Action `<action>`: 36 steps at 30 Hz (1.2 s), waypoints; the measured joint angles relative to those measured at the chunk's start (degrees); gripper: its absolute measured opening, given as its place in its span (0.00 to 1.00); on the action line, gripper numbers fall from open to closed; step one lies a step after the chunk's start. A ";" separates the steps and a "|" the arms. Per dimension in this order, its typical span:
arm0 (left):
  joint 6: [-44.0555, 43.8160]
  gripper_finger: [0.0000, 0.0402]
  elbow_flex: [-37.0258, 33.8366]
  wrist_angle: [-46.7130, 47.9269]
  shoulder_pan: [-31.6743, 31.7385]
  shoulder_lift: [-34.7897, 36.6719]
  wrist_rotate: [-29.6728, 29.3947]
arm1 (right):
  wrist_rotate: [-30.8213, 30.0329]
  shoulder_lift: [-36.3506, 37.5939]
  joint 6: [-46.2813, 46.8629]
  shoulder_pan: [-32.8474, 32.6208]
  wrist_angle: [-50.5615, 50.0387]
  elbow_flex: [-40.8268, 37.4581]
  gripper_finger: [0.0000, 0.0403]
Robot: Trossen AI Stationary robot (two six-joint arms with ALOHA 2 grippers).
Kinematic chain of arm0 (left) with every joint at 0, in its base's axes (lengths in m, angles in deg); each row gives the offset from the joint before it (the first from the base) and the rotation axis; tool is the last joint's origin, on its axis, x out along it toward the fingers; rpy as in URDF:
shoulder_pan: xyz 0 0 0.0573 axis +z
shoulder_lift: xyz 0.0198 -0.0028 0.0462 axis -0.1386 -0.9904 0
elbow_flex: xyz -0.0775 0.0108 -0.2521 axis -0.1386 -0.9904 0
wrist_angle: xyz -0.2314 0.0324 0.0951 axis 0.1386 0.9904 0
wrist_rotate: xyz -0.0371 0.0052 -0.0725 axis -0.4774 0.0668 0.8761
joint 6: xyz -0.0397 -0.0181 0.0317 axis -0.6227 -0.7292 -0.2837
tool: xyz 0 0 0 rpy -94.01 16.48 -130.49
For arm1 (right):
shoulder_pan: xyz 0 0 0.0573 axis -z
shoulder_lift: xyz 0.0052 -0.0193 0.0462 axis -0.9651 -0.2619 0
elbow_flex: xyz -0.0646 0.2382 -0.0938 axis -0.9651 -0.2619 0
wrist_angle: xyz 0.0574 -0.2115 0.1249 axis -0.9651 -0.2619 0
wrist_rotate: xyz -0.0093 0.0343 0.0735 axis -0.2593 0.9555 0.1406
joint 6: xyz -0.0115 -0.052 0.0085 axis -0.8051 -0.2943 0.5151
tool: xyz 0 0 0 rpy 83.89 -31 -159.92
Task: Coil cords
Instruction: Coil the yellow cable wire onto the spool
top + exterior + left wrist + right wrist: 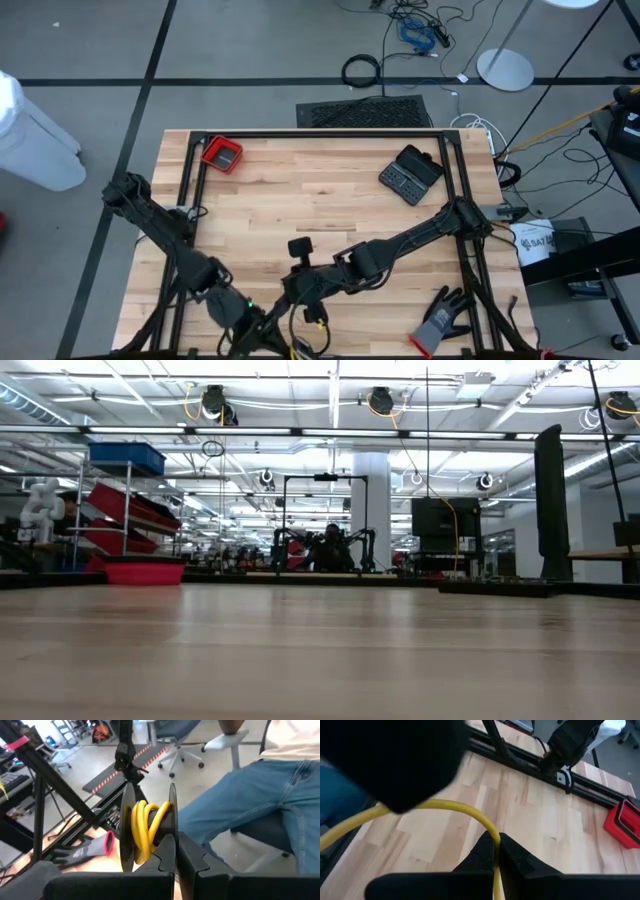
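Both arms are positioned at the near edge of the wooden desk (330,200), close together. The left claw (262,325) is seen in the high view near the bottom edge of the picture; the right claw (300,290) lies just beside it, slightly farther in on the desk.

In the left wrist view, the left claw (176,852) is clenched, its fingers pressed together on a spool wound with the yellow cord (145,827). The cord is looped several times between the two discs of the spool (172,812). Whether the fingers grip the cord itself or only the spool cannot be told.

In the right wrist view, the right claw (496,854) is clenched on a free length of the yellow cord (465,811), which arcs away from the fingertips over the desk surface.

A black cord cannot be made out with certainty.

A grey-black glove (440,318) lies near the desk's right front corner. A red tray (222,155) rests at the far left, and a black case (410,175) at the far right. A person's blue trouser leg (260,800) is visible beyond the desk.
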 joint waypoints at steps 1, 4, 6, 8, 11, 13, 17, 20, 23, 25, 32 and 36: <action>0.18 0.00 -0.53 -0.19 0.57 0.61 1.01 | 0.04 0.04 0.08 0.05 -0.20 0.00 0.00; 0.41 0.00 -3.55 -0.98 2.97 2.76 4.07 | 0.07 0.29 0.00 0.38 -2.27 -0.02 0.00; -0.02 0.00 -6.87 -3.76 4.95 3.83 7.17 | 0.06 0.53 0.05 0.87 -3.39 -0.02 0.00; -1.53 0.00 -10.39 -8.21 6.64 4.48 9.03 | 0.24 0.62 0.31 1.52 -4.67 -0.02 0.00; -3.16 0.00 -14.86 -15.27 8.31 5.24 10.07 | 0.71 0.43 0.89 2.17 -6.28 -0.07 0.00; -3.58 0.00 -16.60 -17.64 8.67 5.75 11.37 | 1.01 0.40 1.19 2.61 -6.07 -0.04 0.00; -4.56 0.00 -17.22 -17.81 8.79 6.07 11.58 | 2.30 0.30 1.70 3.11 -6.10 -0.04 0.00; -4.45 0.00 -17.22 -17.94 8.74 6.07 11.55 | 2.29 0.30 1.73 2.99 -6.11 -0.04 0.00; -4.45 0.00 -17.22 -17.89 8.84 6.07 11.62 | 2.28 0.30 1.96 2.94 -6.84 -0.04 0.00; -4.52 0.00 -17.22 -17.83 8.94 6.07 11.58 | 2.23 0.30 2.85 3.01 -7.44 -0.04 0.00; -5.62 0.00 -17.22 -17.74 8.87 6.07 11.55 | 1.71 0.64 6.89 1.51 -10.42 -0.04 0.00; -6.15 0.00 -17.21 -17.76 9.00 6.06 11.54 | -2.93 1.31 6.47 -0.69 -9.80 0.00 0.00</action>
